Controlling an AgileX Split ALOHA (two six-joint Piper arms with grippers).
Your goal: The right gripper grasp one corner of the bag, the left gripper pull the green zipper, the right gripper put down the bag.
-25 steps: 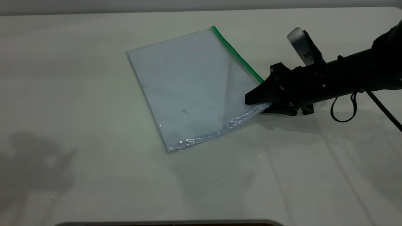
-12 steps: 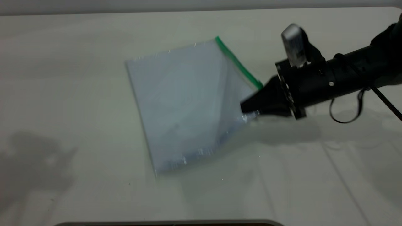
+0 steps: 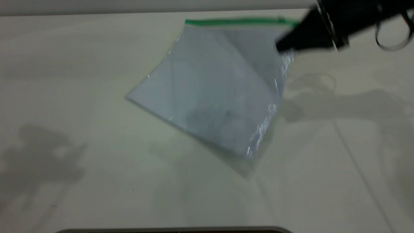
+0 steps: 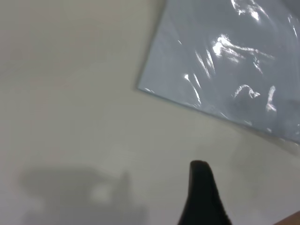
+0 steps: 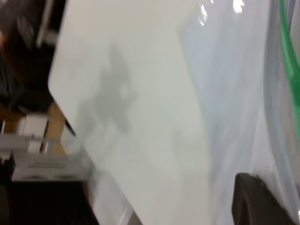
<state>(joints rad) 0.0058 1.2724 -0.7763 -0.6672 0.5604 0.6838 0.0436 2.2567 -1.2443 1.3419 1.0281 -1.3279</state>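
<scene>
My right gripper (image 3: 282, 48) is at the far right of the table, raised, and shut on one corner of the bag (image 3: 220, 90). The clear bag hangs tilted from that corner, and its lower corner is near the table. The green zipper (image 3: 239, 22) runs level along the bag's top edge; I cannot make out the slider tab. In the right wrist view one dark finger (image 5: 255, 201) lies against the bag film (image 5: 234, 93), with the green zipper (image 5: 291, 61) beside it. My left gripper is out of the exterior view. One of its fingers (image 4: 201, 197) shows over bare table, apart from the bag (image 4: 225, 61).
The white table (image 3: 97, 178) carries the arms' shadows at left and right. Its front edge (image 3: 174, 230) is at the bottom of the exterior view. The right wrist view shows the table's edge with a frame and boxes (image 5: 28, 136) beyond it.
My right gripper has risen and moved back toward the far right, keeping hold of the bag's corner. The bag lifted and swung so the green zipper now lies level along the top.
</scene>
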